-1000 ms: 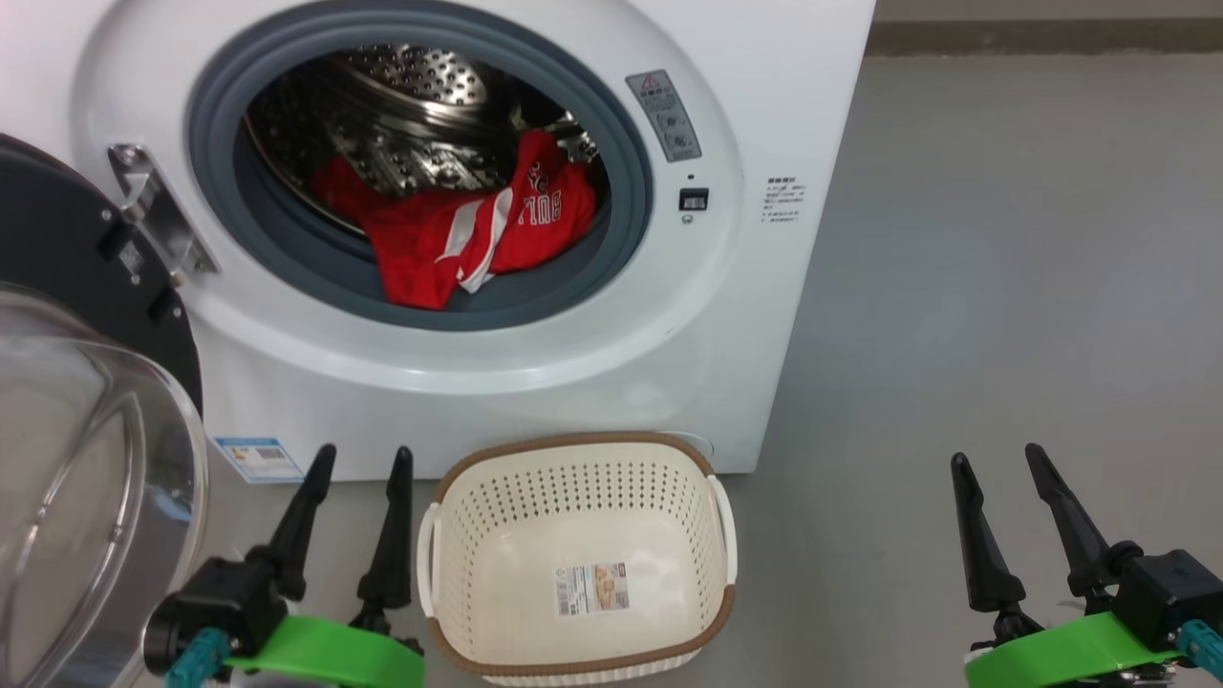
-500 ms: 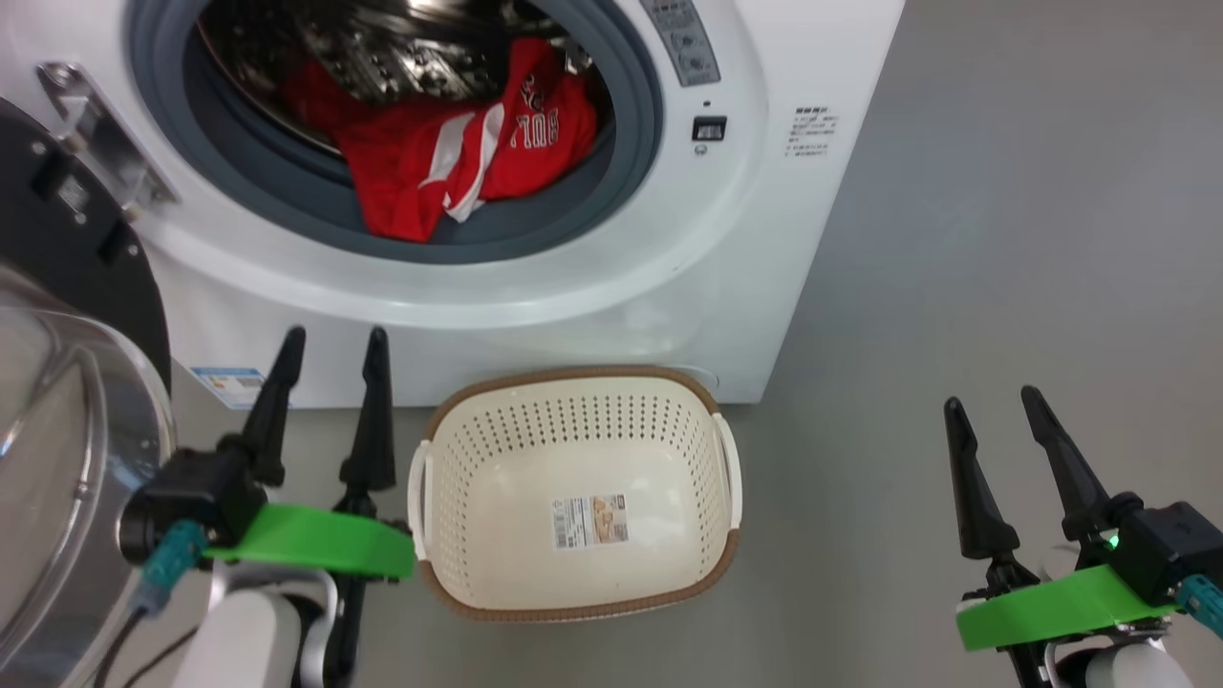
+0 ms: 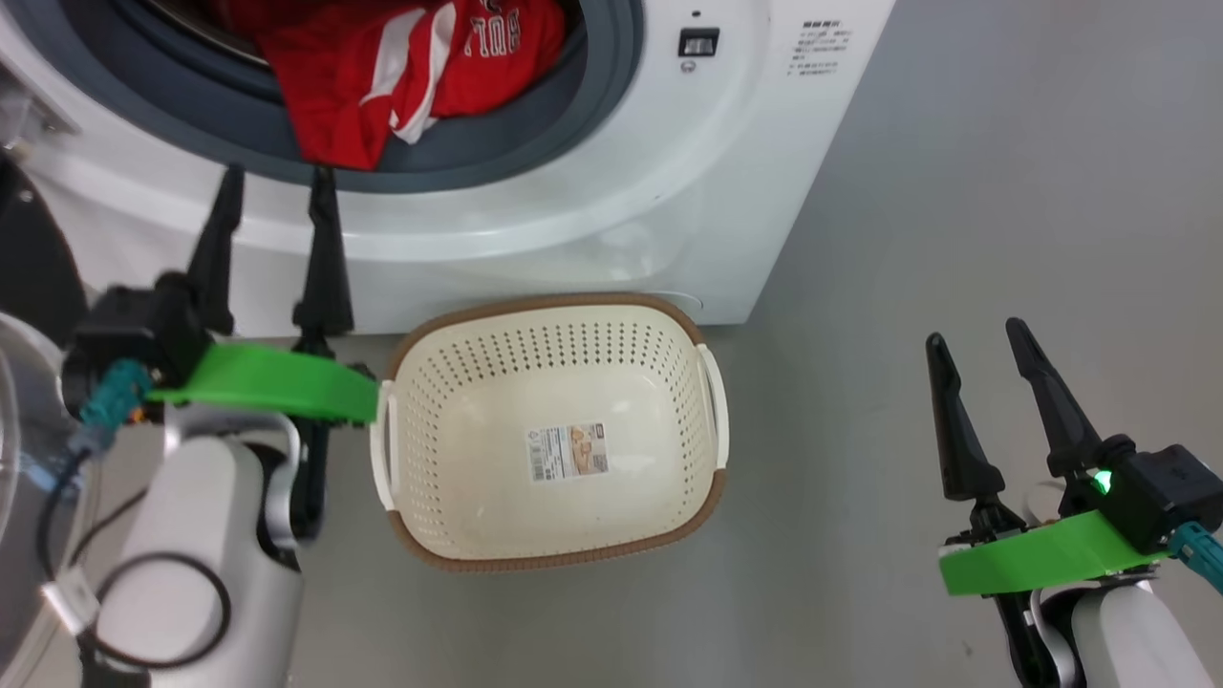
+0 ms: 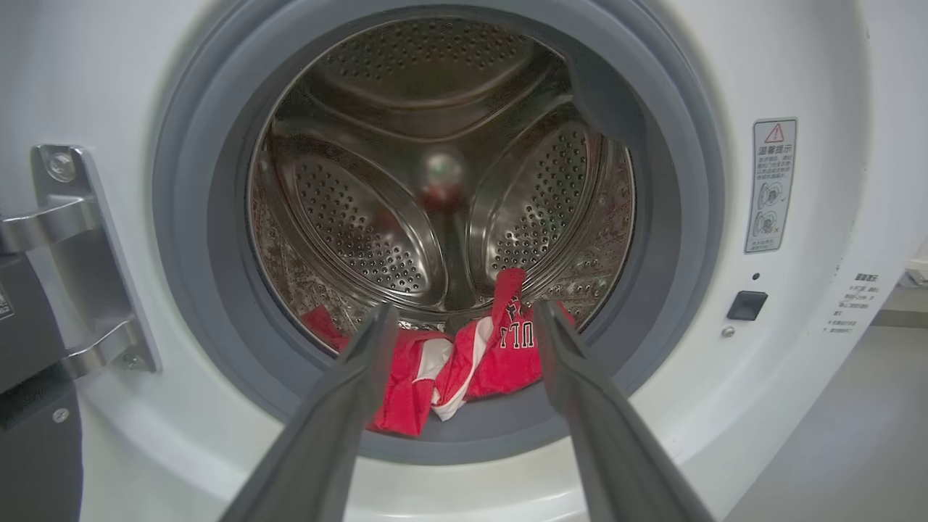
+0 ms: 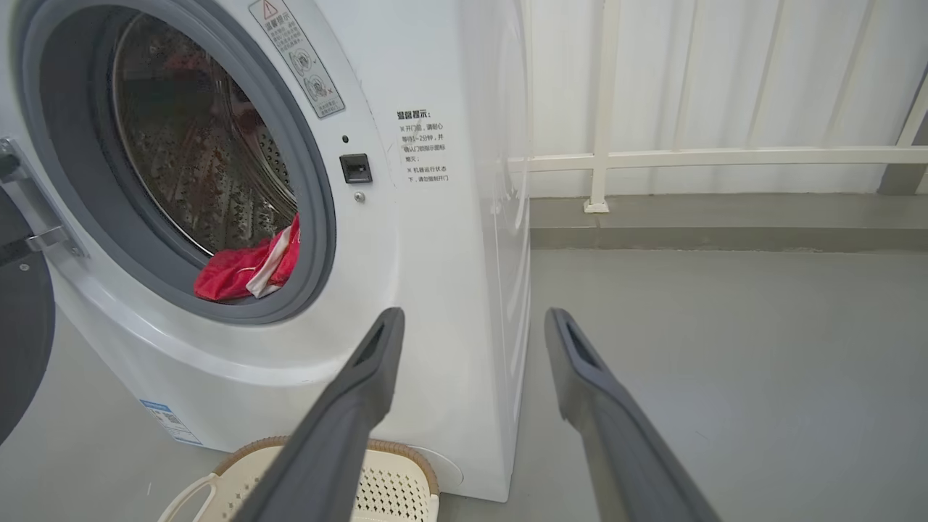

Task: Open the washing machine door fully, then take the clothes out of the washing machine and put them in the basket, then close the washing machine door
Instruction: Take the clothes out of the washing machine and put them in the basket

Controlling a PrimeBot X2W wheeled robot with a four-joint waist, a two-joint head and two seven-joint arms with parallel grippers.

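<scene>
The white washing machine stands with its opening uncovered. The washing machine door hangs swung out at the far left, and its hinge shows in the left wrist view. Red clothes with white trim lie at the drum's front lip. My left gripper is open, fingers pointing at the opening's lower rim, just short of the clothes. The cream basket sits on the floor before the machine, holding no garment. My right gripper hangs open to its right.
Bare grey floor stretches right of the machine. A white railing and wall run behind it. The basket's rim lies well left of my right fingers. My pale left forearm is beside the basket's left handle.
The head camera has tilted down, so the whole picture slid up. My left gripper has moved from beside the basket towards the drum opening. The right gripper has moved a little.
</scene>
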